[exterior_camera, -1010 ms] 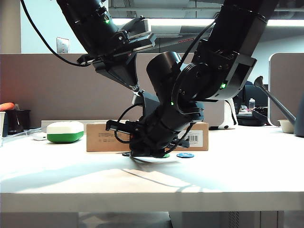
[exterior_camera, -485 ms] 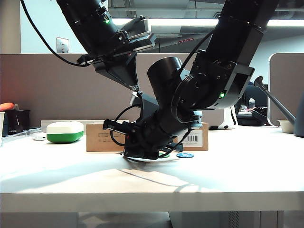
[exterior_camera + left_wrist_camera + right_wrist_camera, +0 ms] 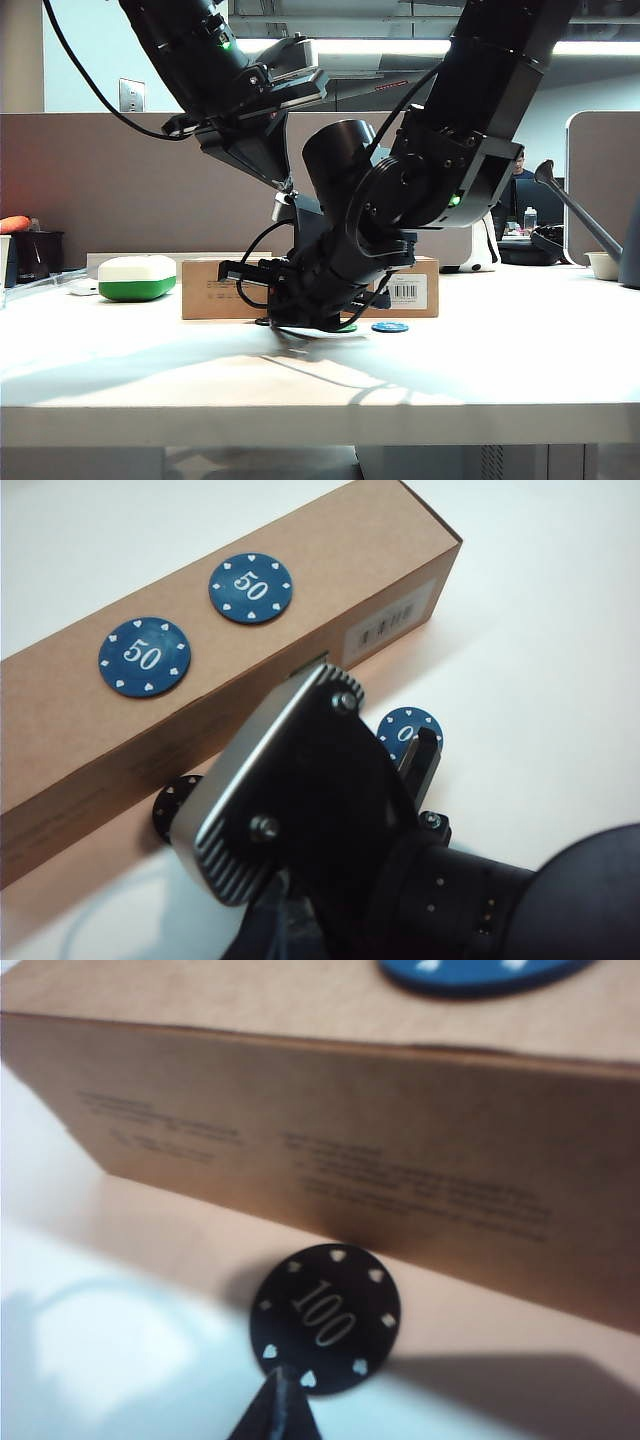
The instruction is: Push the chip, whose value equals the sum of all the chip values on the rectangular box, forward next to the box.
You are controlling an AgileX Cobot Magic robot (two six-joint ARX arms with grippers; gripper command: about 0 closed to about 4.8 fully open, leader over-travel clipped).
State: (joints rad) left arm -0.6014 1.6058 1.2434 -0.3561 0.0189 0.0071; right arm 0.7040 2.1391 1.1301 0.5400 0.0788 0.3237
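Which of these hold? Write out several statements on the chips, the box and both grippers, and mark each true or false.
1. The two blue round chips on top of the long brown cardboard box each read 50. True.
2. The black round chip reads 50. False: it reads 100.
3. The black chip lies on top of the box. False: it lies on the white table, close beside the box's printed side.
4. The right gripper has its tip at the black chip's edge. True.
5. The left gripper rests on the table. False: it hangs raised above the box.
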